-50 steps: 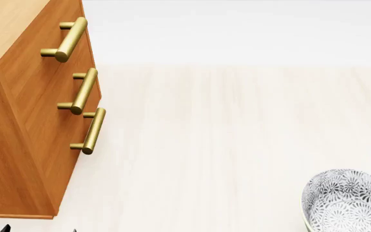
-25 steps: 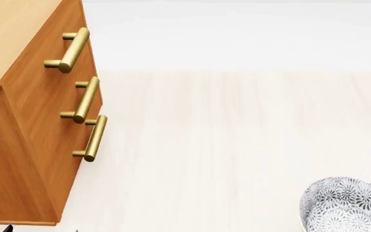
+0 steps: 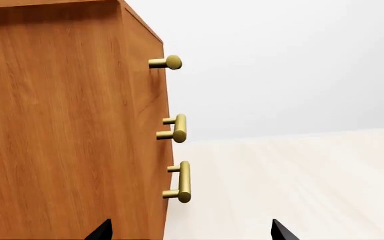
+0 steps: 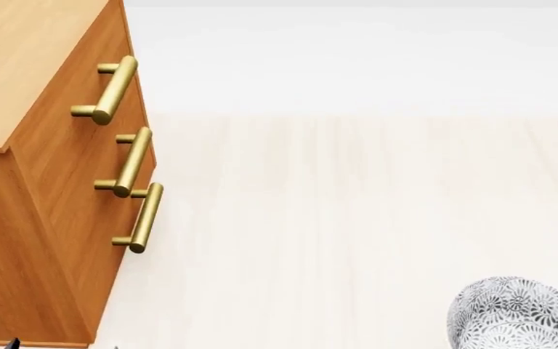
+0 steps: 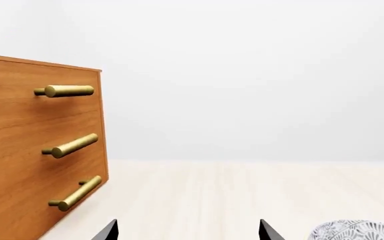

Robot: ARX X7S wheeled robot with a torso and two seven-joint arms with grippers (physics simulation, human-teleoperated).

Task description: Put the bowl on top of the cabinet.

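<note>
I see the bowl (image 4: 517, 314) low at the right edge of my head view, sitting on the pale wooden worktop (image 4: 357, 218), white with a dense grey-black flower pattern and cut off by the picture's border. In my right wrist view only a sliver of its patterned rim shows at the edge, just beside the right hand (image 5: 188, 231). That hand shows two dark fingertips set wide apart with nothing between them, so I read it as released and not touching the bowl.

The cabinet (image 4: 37, 218) stands well apart from the bowl, at the far left of my head view. It is orange-brown with a lighter wood top (image 4: 22, 65), which I look down on from above. Three brass bar handles (image 4: 131, 161) run down its front, one under another.

My left hand (image 3: 190, 231) faces the cabinet's side panel and front corner; its two dark fingertips are also spread with nothing held, so it is released too. One tip lies in front of the cabinet's side; I cannot tell whether it touches the wood.
</note>
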